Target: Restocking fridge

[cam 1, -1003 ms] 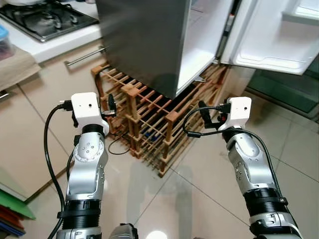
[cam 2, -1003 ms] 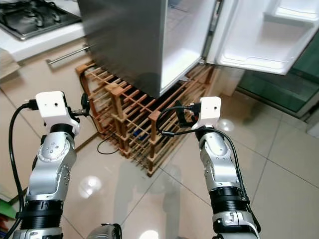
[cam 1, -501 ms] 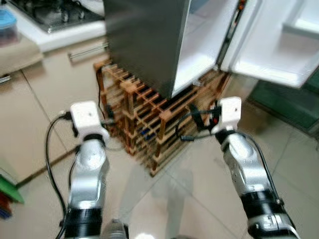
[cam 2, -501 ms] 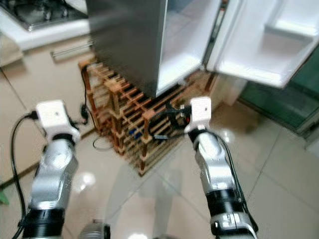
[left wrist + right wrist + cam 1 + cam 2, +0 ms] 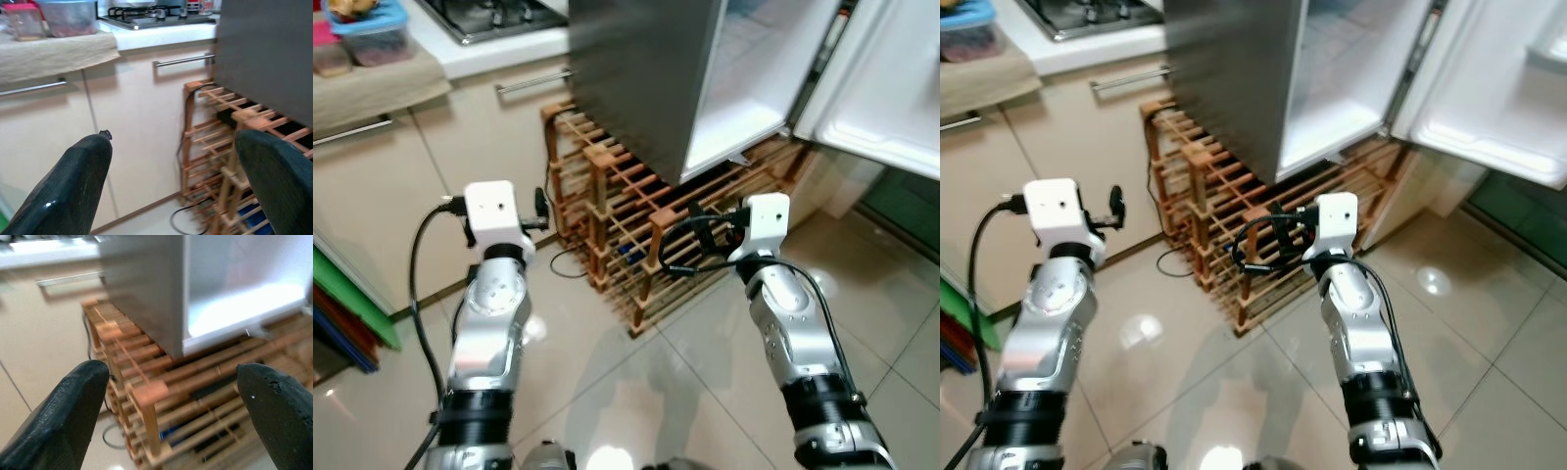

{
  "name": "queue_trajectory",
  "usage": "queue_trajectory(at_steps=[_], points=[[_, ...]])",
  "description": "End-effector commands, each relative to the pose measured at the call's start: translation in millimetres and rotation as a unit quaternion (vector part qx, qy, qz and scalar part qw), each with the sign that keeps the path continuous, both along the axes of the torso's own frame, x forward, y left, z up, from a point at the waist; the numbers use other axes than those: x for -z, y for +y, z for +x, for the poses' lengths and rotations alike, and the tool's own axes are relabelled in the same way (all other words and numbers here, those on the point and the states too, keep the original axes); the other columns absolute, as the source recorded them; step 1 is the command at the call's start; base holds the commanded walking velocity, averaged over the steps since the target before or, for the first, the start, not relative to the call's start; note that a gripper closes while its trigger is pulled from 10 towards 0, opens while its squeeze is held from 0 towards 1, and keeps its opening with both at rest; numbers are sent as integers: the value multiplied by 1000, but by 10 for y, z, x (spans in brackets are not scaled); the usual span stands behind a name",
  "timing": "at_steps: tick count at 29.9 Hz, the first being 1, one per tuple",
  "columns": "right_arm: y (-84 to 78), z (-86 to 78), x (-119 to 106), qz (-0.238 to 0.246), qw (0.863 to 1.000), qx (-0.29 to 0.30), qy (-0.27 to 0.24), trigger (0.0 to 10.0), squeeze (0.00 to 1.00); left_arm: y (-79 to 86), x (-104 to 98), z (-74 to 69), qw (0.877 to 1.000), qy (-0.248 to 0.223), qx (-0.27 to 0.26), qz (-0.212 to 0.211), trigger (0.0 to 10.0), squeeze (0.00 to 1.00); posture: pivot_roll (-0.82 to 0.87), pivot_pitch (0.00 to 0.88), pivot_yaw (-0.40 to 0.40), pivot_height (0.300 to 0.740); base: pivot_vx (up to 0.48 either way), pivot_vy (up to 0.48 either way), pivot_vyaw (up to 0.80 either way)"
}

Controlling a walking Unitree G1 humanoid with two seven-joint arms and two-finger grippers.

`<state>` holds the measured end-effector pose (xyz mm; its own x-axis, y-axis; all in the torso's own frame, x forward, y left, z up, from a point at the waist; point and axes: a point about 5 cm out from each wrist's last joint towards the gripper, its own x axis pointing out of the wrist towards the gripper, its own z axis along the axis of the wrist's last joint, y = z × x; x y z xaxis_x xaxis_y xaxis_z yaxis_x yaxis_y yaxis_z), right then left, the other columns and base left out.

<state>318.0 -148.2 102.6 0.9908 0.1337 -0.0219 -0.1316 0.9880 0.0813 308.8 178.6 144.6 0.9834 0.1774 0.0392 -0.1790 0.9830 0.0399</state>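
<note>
Left eye view: fridge stands at top centre on a wooden rack, door swung open to the robot's right, white inside lit and bare as far as shown. Both arms raised in front, nothing held. Left gripper fingers wide apart, aimed at the beige cabinet beside the rack. Right gripper fingers also wide apart, aimed at the fridge's lower front corner and the rack under it.

Stock to load is probably the plastic tubs at the worktop's near edge on a towel, left of the hob; contents too small to tell. Judgement: tubs look stiff, light to medium, smooth-sided so a bit slippery; take them across the side walls below the lid rim, kept level.

Floor is glossy beige tile with glare, likely slick for walking. A black cable lies by the rack's foot. Coloured boards lean at the far left edge. Narrow kitchen, cabinets left, fridge ahead.
</note>
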Motion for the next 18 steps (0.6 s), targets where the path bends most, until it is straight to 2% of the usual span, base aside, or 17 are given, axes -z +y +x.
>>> queue_trajectory(at_steps=[1,4,10,13,18], points=[[-36,-7,-38,-2,1000,17,-10,10000,0,-109,6,13,999,-3,33,-7,10000,0,-49,64,-14,740,0,0,406],[-7,29,-77,-18,1000,11,-16,10000,0,-153,-56,83,998,-20,42,-33,10000,0,-61,51,-9,740,0,0,402],[-48,84,-149,-18,999,26,-26,10000,0,-120,-127,152,999,-30,32,-28,10000,0,-66,36,-7,740,409,0,77],[-29,85,-170,-26,999,12,-35,10000,0,-98,-100,151,998,-29,26,-40,10000,0,-67,20,-2,740,420,0,663],[-14,90,-206,-17,999,4,-43,10000,0,-143,-54,168,998,-24,44,-49,10000,0,-74,7,-1,740,386,286,520]])
